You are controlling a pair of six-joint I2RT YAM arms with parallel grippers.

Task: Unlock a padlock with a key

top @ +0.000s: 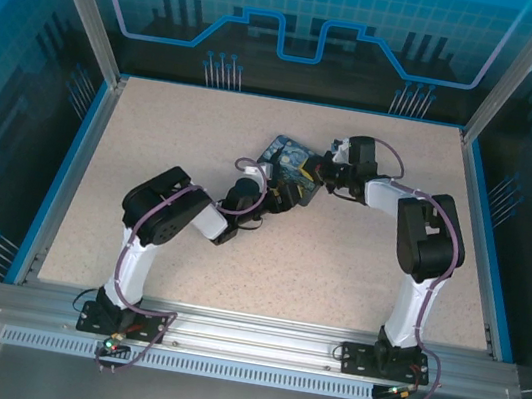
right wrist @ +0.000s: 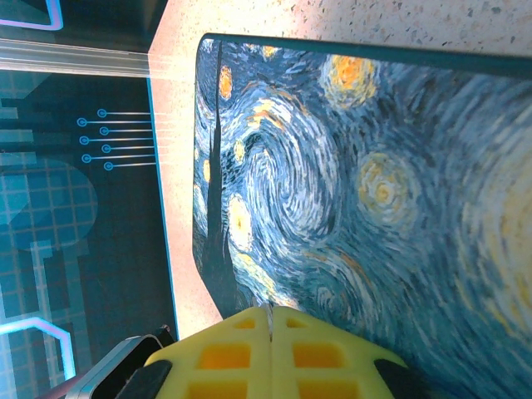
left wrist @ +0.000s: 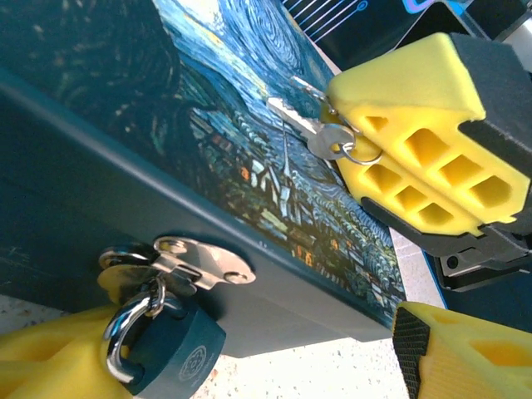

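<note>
While the padlock (left wrist: pixel 170 353) hangs by its shackle (left wrist: pixel 116 332) from the hasp (left wrist: pixel 195 264) on the front wall of the box (left wrist: pixel 100 166), note that it looks free to swing.

Left: one yellow finger (left wrist: pixel 50 362) of your left gripper (left wrist: pixel 249 367) lies just behind the lock body and seems to touch it. Its partner stands well apart at the lower right, so the jaws are open and the lock is not yet clamped.
- Risk 1: if you close from here, the near finger may shove the lock sideways on the hasp instead of trapping it, and the body will twist away.
- Risk 2: the keyway is not visible. I judge it faces down toward the table (left wrist: pixel 332 381), but cannot confirm. Clamp it that way and the key has no approach.

Centre: the painted lid of the box lies between lock and key.

Right: your right gripper (left wrist: pixel 353 133) is pressed shut on the key (left wrist: pixel 295 116). It pinches at the bow, and the blade sticks out over the lid, well apart from the lock.
- Risk 3: so short a grip may let the key pivot in the soft pads at first contact.
- Risk 4: the loose key ring (left wrist: pixel 362 155) at the bow could catch on the lid edge or the shackle as you descend.
</note>
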